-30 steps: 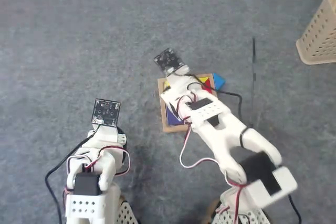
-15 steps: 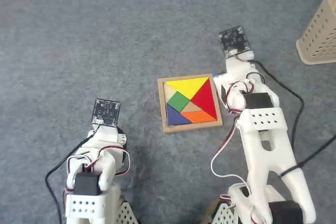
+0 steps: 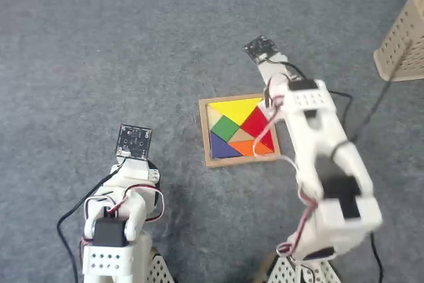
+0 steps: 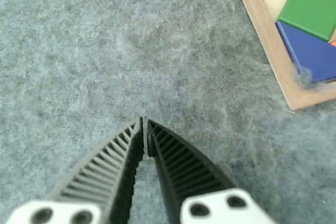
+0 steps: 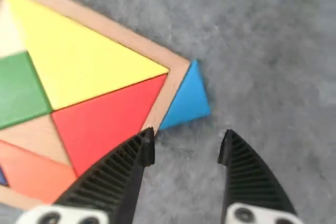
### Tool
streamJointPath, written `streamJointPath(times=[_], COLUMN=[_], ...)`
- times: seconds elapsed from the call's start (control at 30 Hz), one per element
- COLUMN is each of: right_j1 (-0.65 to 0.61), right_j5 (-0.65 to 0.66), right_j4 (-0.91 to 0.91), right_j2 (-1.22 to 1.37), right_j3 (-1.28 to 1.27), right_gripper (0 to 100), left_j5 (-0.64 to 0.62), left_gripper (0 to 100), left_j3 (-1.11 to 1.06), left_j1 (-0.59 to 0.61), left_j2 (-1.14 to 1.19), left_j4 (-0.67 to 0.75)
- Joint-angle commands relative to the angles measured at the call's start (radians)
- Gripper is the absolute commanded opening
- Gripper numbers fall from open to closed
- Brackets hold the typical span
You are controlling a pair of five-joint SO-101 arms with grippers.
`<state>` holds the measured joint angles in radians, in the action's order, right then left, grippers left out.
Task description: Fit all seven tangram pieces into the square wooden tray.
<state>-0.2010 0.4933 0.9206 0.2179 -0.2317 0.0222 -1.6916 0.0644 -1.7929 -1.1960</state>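
Swung back from the tray's right side, the right arm now hangs over its far right corner, with the right gripper (image 5: 187,137) spread open near the loose blue triangle (image 5: 186,98).
That triangle lies flat on the grey table, outside the tray (image 5: 105,29) and touching its right edge near the far right corner. Its long side runs along the rim and its square corner points away from the tray. One finger sits over the rim and the red piece (image 5: 105,116), so closing here would probably pinch the rim, shift the tray or lift the red piece. A flat piece tight against the wood gives little to grip and may slip away. The left gripper (image 4: 145,129) is closed on nothing, over the table off the tray's near left corner.
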Motion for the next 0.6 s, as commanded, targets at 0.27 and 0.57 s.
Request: streamJointPath(times=[0.27, 0.57], right_j1=[0.11, 0.157], right_j5=[0.023, 0.025], right_j4=[0.153, 0.154], right_j2=[0.318, 0.331], right_j3=[0.422, 0.443], right_gripper=[21.0, 21.0], left_j5=[-0.009, -0.009], left_gripper=[1, 1], left_j3=[0.005, 0.005], left_j1=[0.005, 0.005], left_j2=[-0.003, -0.003], left_j4=[-0.005, -0.005])
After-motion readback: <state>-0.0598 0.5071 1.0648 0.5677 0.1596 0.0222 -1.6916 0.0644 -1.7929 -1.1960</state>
